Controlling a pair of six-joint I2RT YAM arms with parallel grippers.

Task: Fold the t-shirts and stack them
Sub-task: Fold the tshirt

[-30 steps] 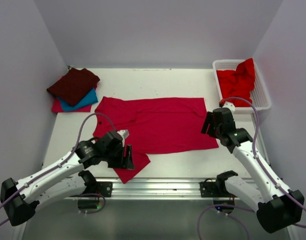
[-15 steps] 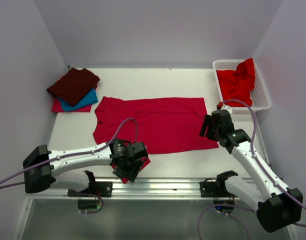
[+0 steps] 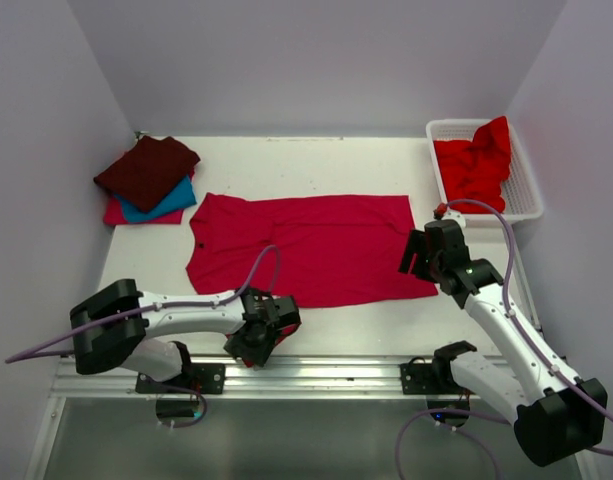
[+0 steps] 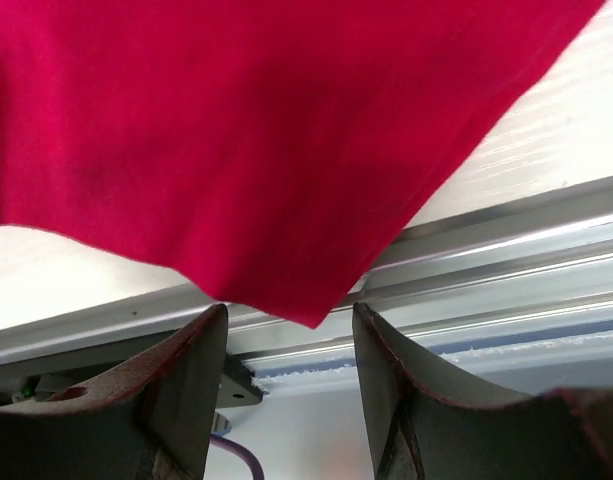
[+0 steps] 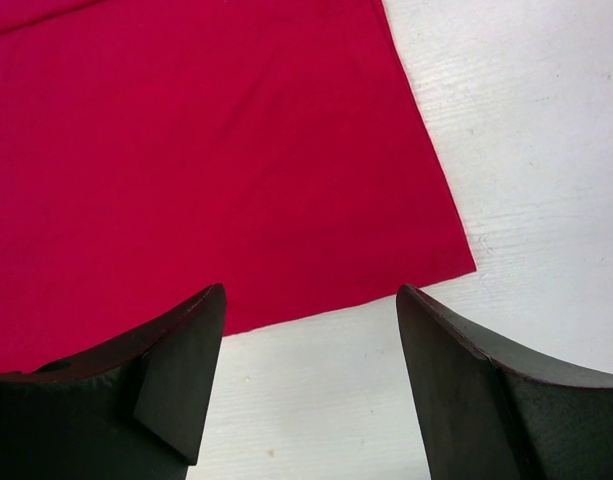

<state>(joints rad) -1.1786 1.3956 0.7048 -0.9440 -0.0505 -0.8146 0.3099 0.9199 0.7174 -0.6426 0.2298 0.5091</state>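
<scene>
A crimson-pink t-shirt lies spread flat mid-table. Its near-left sleeve reaches the front edge, mostly hidden under my left gripper. In the left wrist view that gripper is open, with the sleeve's corner tip just ahead between the jaws, not gripped. My right gripper hovers open over the shirt's right hem corner; in the right wrist view the gripper is empty above bare table. A folded stack at the back left has a dark maroon shirt on a teal one on a pink-red one.
A white lattice basket at the back right holds a crumpled bright red shirt. The metal rail runs along the table's front edge right beneath my left gripper. White walls close in the left, back and right.
My left arm has moved down and toward the front edge, bringing its gripper over the sleeve corner by the rail. The right arm has barely moved.
</scene>
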